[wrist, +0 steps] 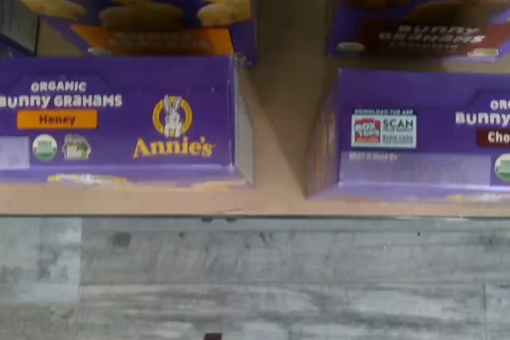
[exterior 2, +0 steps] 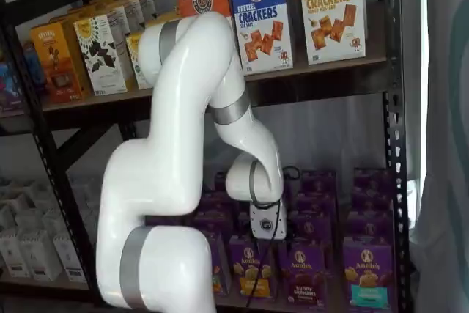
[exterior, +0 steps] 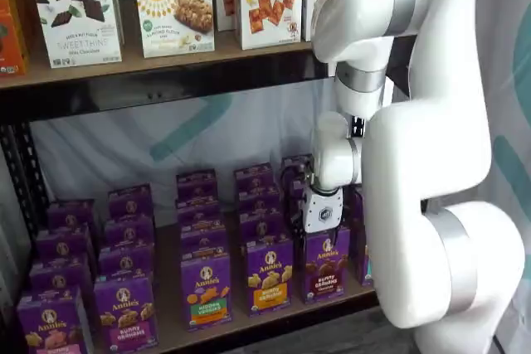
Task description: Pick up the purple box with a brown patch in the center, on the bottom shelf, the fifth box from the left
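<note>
Two purple cartons flank the purple box (exterior: pixel 326 265), which stands upright at the front edge of the bottom shelf (exterior: pixel 274 318), long axis vertical, front facing outward. Beside it stands the honey carton (exterior: pixel 269 274); behind it, more purple cartons in a row. The gripper (exterior: pixel 320 209) hangs just above it; its fingers are wide apart.

purple box (exterior: pixel 326 265) at front of bottom shelf (exterior: pixel 249 325), hand (exterior: pixel 320 213) above (fingers open)
</note>
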Action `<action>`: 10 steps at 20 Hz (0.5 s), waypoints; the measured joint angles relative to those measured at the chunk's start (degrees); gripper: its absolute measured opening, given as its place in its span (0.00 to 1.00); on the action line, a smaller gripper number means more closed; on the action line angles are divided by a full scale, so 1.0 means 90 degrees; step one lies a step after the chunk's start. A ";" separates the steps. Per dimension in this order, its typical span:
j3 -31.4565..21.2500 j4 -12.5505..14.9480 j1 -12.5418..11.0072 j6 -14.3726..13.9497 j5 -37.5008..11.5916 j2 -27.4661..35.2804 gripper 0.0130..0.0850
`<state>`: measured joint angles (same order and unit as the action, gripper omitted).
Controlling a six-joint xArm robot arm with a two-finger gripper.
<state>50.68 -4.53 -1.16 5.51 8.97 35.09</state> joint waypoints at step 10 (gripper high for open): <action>0.0594 0.0090 -0.0366 0.0263 0.0177 0.0384 1.00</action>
<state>56.03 -3.72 -4.46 7.88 10.57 38.55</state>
